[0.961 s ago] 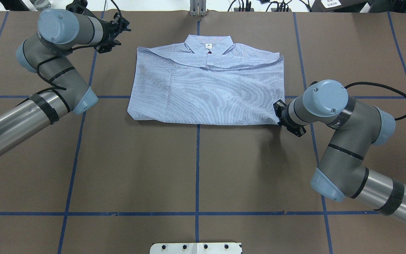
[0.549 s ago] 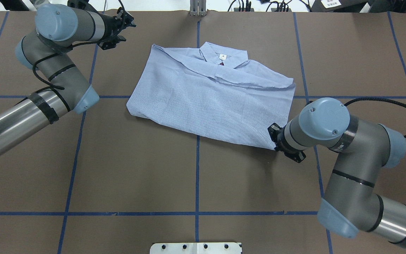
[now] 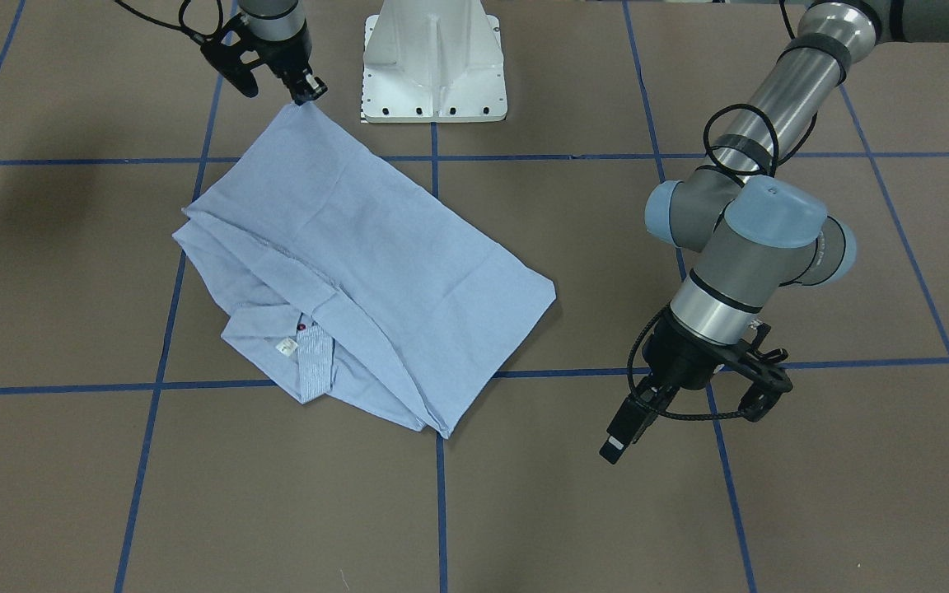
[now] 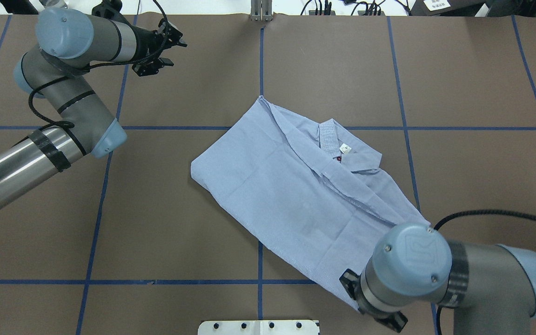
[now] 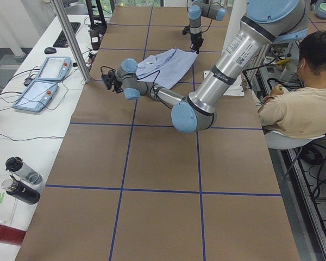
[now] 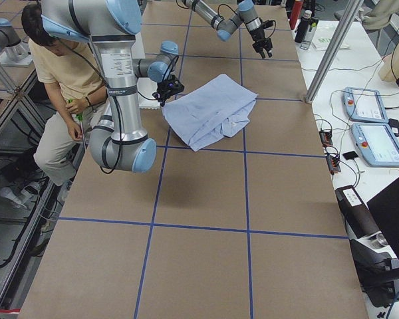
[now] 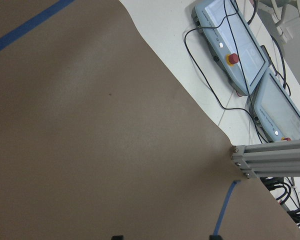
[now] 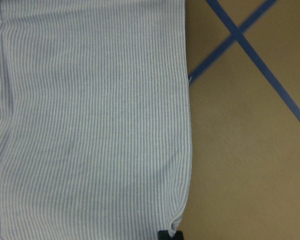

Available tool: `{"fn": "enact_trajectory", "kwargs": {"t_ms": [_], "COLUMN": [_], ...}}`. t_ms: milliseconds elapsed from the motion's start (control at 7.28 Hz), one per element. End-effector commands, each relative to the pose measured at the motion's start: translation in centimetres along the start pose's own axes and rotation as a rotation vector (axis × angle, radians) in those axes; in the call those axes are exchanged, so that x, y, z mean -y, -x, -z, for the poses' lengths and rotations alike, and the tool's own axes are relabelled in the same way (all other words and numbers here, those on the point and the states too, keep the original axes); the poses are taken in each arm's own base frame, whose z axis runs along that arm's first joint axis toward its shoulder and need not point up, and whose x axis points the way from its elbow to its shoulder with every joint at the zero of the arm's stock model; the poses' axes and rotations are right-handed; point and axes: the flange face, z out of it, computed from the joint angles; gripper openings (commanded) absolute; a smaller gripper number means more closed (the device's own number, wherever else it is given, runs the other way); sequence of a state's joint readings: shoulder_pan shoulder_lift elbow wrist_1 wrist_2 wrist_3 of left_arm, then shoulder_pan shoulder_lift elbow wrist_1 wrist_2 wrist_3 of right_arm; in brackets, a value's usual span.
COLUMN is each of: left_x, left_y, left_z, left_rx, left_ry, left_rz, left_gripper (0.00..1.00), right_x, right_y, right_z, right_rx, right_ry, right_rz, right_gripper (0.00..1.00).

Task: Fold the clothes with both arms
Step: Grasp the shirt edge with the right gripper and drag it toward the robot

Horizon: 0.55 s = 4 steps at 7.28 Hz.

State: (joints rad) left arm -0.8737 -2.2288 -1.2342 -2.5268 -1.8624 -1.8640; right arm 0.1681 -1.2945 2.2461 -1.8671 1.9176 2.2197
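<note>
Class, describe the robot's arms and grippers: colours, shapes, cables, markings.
Both the left arm and right arm are silver tubes with grey jointed housings, rounded light blue caps and black bands. A black cable loops along each. The left gripper and right gripper are black, two-fingered.

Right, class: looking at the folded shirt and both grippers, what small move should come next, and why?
Probably bring the left gripper in to the shirt: it hangs open over bare table, while the right gripper alone pinches one corner and the shirt lies skewed.
</note>
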Motion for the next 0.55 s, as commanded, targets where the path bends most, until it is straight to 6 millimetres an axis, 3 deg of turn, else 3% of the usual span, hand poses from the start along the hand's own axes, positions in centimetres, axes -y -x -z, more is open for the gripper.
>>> {"fn": "enact_trajectory", "kwargs": {"t_ms": [0, 137, 275, 412], "left_x": [-2.5, -4.6, -7.3, -10.9], "left_y": [2.0, 2.1, 3.0, 4.8], "left_z": [3.1, 3.9, 5.4, 7.0], "left_rx": [-0.009, 0.009, 0.017, 0.049], "left_ry": [0.083, 0.114, 0.145, 0.175], "left_rz": [0.011, 0.084, 0.108, 0.128], "left_gripper": [0.66, 0.66, 0.66, 0.68], "right_x": [-4.4, -3.7, -1.5, 1.4], "right_y": [-2.3, -1.7, -0.2, 2.7], "right_z": [-1.7, -0.9, 2.7, 6.5], "right_rx": [-0.048, -0.027, 0.054, 0.151], "right_ry": [0.030, 0.028, 0.037, 0.027], "right_rz": [-0.011, -0.025, -0.064, -0.114], "right_gripper": [0.99, 1.00, 1.00, 1.00]}}
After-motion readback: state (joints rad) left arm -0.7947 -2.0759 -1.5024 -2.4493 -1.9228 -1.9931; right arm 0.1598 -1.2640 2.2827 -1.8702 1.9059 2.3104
